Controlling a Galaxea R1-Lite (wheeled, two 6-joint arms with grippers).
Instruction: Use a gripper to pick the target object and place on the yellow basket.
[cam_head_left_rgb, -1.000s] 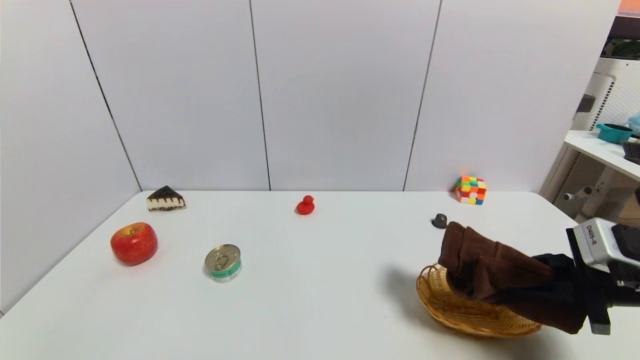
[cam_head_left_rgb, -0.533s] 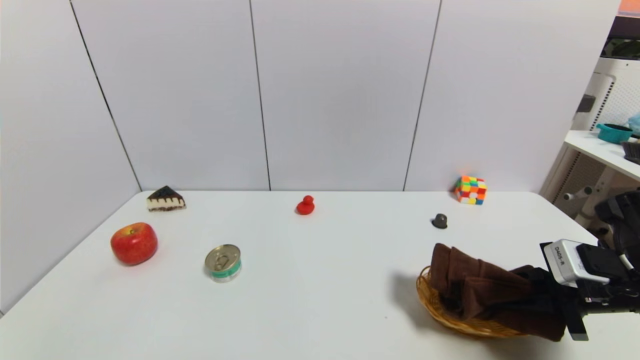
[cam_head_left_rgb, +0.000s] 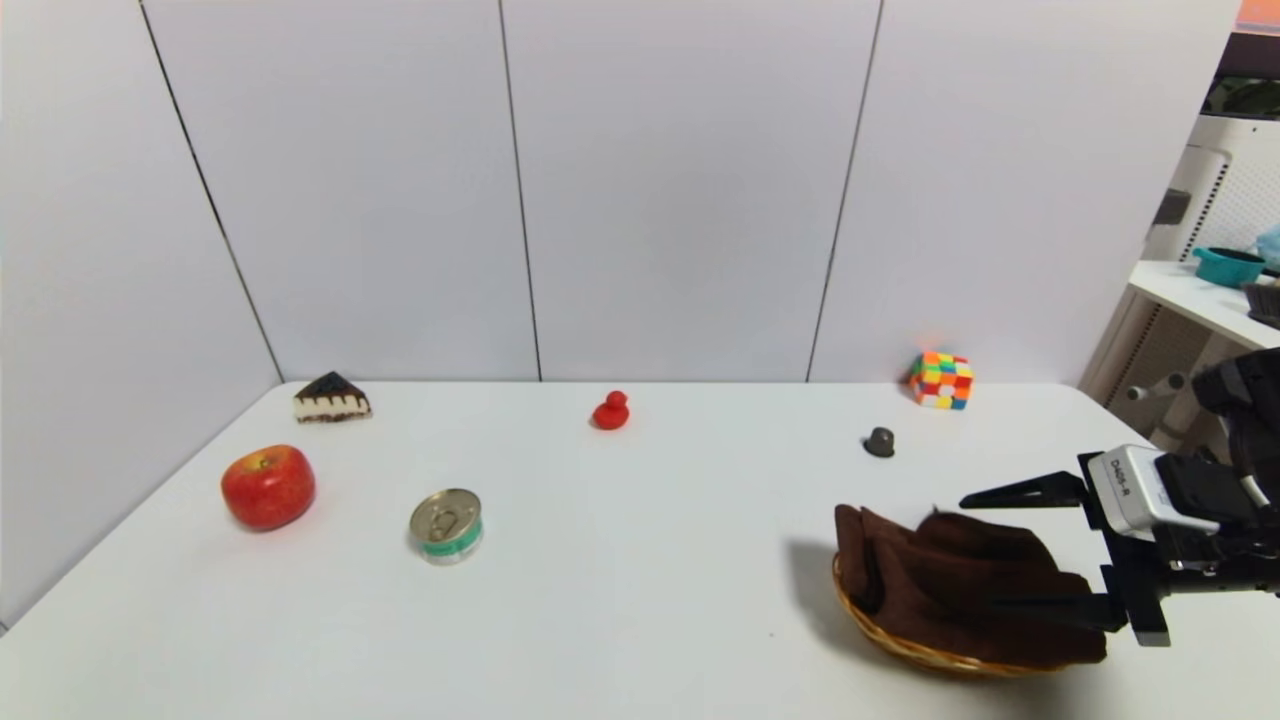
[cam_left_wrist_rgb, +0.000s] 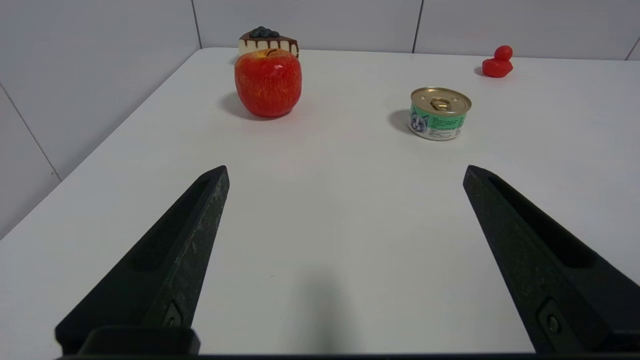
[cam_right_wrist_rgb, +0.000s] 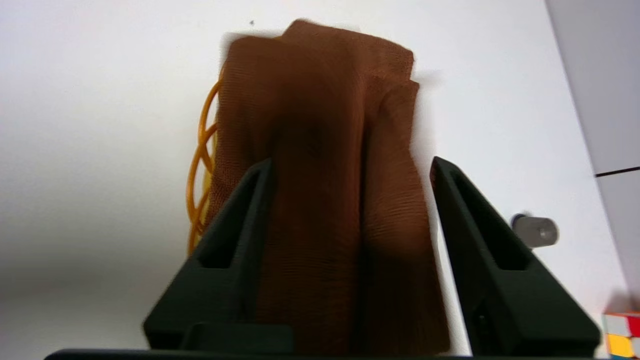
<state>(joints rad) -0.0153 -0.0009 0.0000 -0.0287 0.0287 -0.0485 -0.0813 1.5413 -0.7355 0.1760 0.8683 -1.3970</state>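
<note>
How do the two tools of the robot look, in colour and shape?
Both are matte black. The right tool has two long pointed fingers on a black bracket, with a small white-grey camera block bearing dark lettering and black cables behind it. The left tool shows two similar tapered black fingers, each with a recessed slot and a small screw.

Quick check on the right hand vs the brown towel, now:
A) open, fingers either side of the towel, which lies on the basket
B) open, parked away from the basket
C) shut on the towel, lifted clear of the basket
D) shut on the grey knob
A: the right hand has its fingers spread wide on either side of the brown towel, which lies draped over the yellow basket.
</note>
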